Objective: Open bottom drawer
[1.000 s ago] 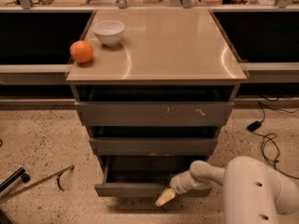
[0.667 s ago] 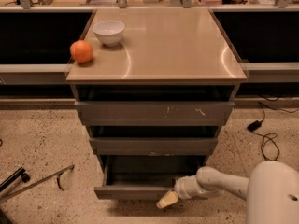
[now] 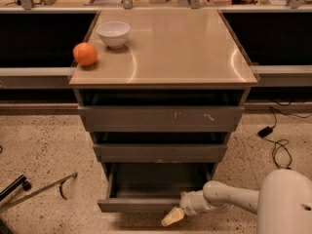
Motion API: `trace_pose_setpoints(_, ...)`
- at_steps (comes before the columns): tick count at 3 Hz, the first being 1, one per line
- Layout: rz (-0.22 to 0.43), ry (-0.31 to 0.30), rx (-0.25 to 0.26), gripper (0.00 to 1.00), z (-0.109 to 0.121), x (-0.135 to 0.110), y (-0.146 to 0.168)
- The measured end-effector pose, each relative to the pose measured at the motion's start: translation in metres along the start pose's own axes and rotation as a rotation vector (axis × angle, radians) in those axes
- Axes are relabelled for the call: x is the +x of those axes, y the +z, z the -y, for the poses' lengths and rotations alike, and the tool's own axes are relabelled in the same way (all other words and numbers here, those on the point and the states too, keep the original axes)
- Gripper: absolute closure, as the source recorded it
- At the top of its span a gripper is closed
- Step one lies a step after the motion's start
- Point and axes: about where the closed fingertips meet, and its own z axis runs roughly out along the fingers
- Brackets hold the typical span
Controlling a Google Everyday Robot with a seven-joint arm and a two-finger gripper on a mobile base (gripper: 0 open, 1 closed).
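The bottom drawer [image 3: 139, 204] is the lowest of three dark grey fronts in the cabinet. It stands pulled out toward me, its dark inside showing behind its flat front. My gripper [image 3: 173, 216] is at the drawer's front edge, right of its middle, with pale fingertips pointing down-left below the front. The white arm [image 3: 229, 199] reaches in from the lower right.
An orange [image 3: 85, 54] and a white bowl [image 3: 113, 33] sit on the cabinet's tan top [image 3: 185, 52]. The top drawer front [image 3: 161, 118] has pale scratches; the middle front [image 3: 161, 152] lies below it. A black cable [image 3: 280, 147] lies on the floor at right, a metal rod [image 3: 41, 189] at left.
The arm has moved toward me with the bottom drawer's front. The drawer now stands a little further out than a second ago.
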Motion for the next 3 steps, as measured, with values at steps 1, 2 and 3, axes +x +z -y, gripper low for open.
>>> trace_pose_setpoints(1, -0.025, 0.011, -0.050, 0.00, -0.013, 0.008, 0.007)
trace_pose_setpoints(2, -0.034, 0.044, -0.101, 0.00, -0.035, 0.016, 0.003)
trace_pose_setpoints(3, -0.023, 0.093, -0.167, 0.00, -0.070, 0.028, -0.006)
